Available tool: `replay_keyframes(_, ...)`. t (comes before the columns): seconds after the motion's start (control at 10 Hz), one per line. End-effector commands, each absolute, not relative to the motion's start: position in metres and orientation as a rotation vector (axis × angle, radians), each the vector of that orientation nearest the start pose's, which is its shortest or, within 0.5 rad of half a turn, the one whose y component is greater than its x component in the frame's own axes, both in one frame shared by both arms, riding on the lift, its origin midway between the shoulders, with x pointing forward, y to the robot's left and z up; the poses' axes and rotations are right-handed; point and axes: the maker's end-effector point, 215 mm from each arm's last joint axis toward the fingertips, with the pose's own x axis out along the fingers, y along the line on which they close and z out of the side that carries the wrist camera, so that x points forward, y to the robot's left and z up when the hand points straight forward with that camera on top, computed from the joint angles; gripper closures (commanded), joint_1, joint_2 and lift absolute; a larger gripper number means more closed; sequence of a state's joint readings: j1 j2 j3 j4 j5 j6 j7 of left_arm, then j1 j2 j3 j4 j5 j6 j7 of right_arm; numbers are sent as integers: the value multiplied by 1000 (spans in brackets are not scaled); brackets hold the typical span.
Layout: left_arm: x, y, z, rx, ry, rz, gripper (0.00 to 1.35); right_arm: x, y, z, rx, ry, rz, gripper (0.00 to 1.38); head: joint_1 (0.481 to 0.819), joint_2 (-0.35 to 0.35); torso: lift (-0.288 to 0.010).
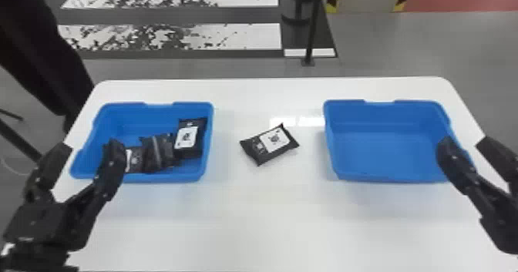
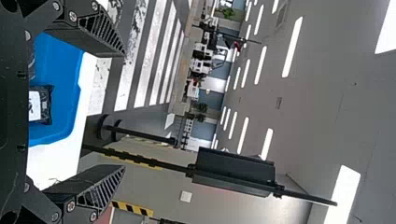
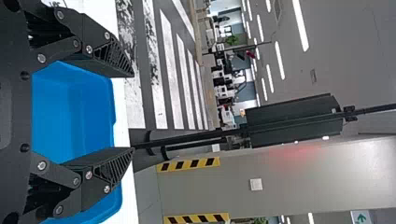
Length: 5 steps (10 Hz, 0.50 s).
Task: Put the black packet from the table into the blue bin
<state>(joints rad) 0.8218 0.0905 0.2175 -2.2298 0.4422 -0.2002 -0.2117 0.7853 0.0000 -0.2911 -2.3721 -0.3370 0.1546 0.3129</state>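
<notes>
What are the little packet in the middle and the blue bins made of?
The black packet looks like shiny plastic or foil film, going by its crimped ends and soft wrinkles. The left blue bin and right blue bin seem to be hard, smooth plastic: one even colour, with rounded corners.

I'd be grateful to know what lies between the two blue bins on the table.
The head view shows the black packet there, lying on the white table, roughly midway between the left bin and right bin.
</notes>
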Motion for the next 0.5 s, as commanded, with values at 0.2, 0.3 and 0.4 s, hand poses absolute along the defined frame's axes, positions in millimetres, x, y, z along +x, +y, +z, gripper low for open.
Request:
replay_keyframes(0.2, 353, 305, -280, -215, -97, -57, 186, 362, -286, -296, 158, 80, 123, 504, 695, 30, -110)
replay_keyframes(0.3, 353, 304, -280, -213, -96, -59, 186, 362, -286, -296, 158, 80, 123, 504, 695, 30, -110)
replay_keyframes(0.4, 353, 304, -282, -214, -94, -59, 186, 362, -286, -296, 158, 80, 123, 504, 695, 29, -110)
